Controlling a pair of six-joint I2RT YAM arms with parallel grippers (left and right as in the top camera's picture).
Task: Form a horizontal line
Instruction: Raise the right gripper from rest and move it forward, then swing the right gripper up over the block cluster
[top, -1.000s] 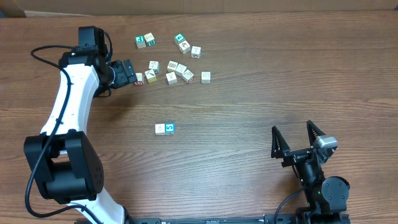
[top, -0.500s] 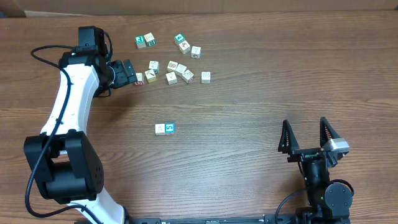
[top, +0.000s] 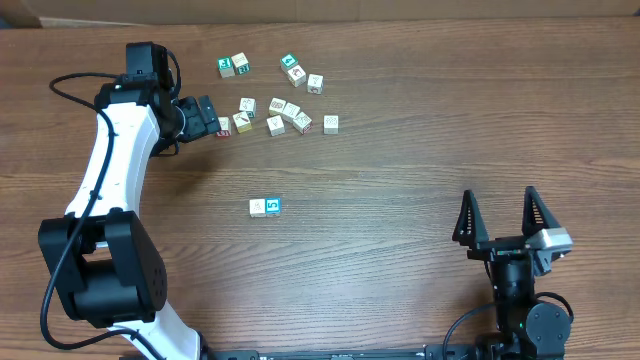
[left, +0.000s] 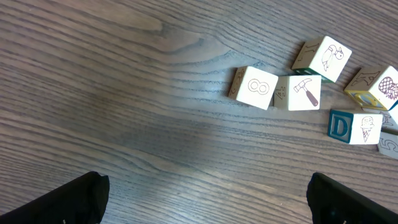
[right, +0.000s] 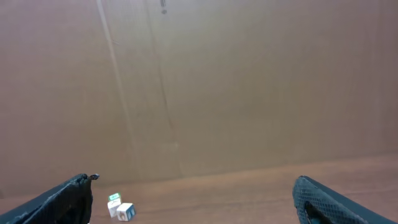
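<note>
Left gripper (top: 207, 117) is spread wide and holds nothing, its tips just beside a scatter of loose cubes (top: 285, 110) at the far side. Right gripper (top: 498, 200) is also wide and empty, at the near right edge, pointing toward the far side and touching nothing. Below them is a brown wooden table (top: 420, 140), with a plain cardboard wall (right: 217, 81) behind it. Mid-table, well apart from the scatter, a whitish cube (top: 258, 207) and a blue cube (top: 274, 206) marked 5 sit touching, side by side.
</note>
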